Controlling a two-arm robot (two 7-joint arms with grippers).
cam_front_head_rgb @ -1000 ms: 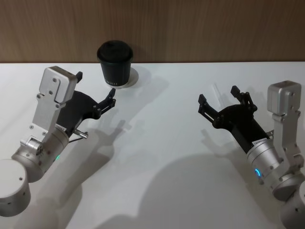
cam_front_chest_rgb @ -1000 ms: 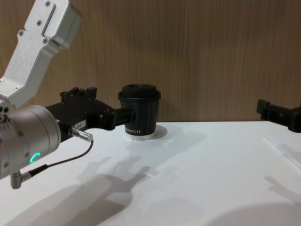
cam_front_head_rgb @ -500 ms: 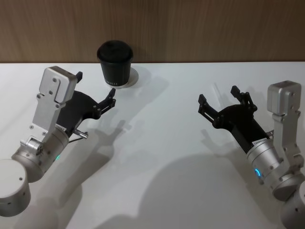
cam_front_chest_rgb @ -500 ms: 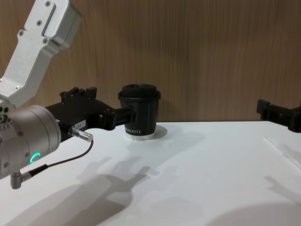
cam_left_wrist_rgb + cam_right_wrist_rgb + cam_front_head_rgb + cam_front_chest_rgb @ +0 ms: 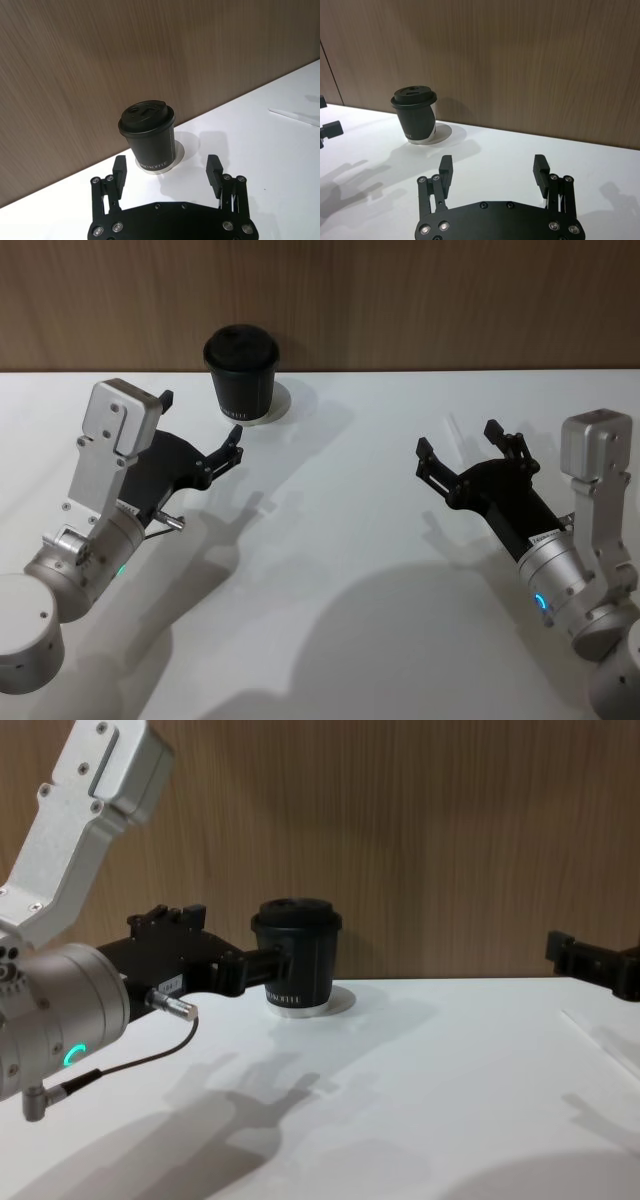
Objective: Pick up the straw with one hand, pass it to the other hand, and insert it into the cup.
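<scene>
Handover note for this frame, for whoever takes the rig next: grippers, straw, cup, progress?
Left gripper: open, empty, pointed at the cup and apart from it.
Right gripper: open, empty, above the table on the right.
Straw: lying flat on the table near the right gripper, not held.
Cup: upright by the wooden wall, lid on.
Done: nothing.
Left: pick up the straw, pass it across, insert it into the cup.
</scene>
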